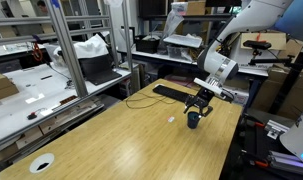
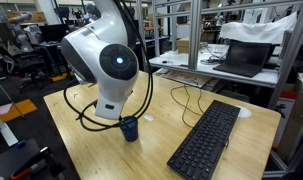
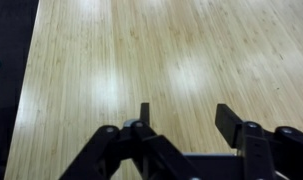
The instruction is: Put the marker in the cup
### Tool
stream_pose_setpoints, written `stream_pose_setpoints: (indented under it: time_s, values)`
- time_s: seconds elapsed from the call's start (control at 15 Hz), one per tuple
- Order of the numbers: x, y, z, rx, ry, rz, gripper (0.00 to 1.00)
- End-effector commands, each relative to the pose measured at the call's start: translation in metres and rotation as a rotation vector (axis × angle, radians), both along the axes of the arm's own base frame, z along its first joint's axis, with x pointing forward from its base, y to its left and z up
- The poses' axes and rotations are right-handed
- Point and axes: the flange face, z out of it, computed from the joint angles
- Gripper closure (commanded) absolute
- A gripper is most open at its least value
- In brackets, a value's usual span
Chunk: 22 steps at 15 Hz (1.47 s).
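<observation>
The small dark cup [image 1: 193, 119] stands on the wooden table near the black keyboard; it also shows in an exterior view [image 2: 129, 129], right beside the arm's wrist. My gripper [image 1: 199, 101] hangs just above the cup. In the wrist view the gripper [image 3: 186, 118] is open and empty, with only bare wood between its fingers. The cup does not show in the wrist view. The marker is not visible in any view.
A black keyboard [image 1: 173, 92] [image 2: 206, 140] lies on the table beyond the cup, with its cable trailing off. A tiny white object [image 1: 172, 119] lies near the cup. A white disc with a dark centre [image 1: 41, 163] sits at the table's near corner.
</observation>
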Motion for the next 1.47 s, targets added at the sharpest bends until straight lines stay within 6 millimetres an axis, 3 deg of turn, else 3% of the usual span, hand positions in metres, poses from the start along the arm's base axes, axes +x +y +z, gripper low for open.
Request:
stream_pose_setpoints:
  time_s: [0.0,0.27,0.47,0.67,0.93,1.13,1.4]
  values:
    - [0.007,0.003,0.002,0.007,-0.018,0.001,0.0]
    - [0.011,0.021,0.008,-0.107,0.03,0.011,0.0]
    - [0.018,0.054,0.017,-0.263,0.101,0.012,0.0]
    - [0.017,0.087,0.012,-0.405,0.172,0.049,0.0]
    - [0.017,0.097,0.005,-0.565,0.273,0.083,0.0]
    - [0.038,0.103,0.022,-0.67,0.309,0.099,0.0]
    - [0.071,0.113,0.059,-0.748,0.276,0.116,0.0]
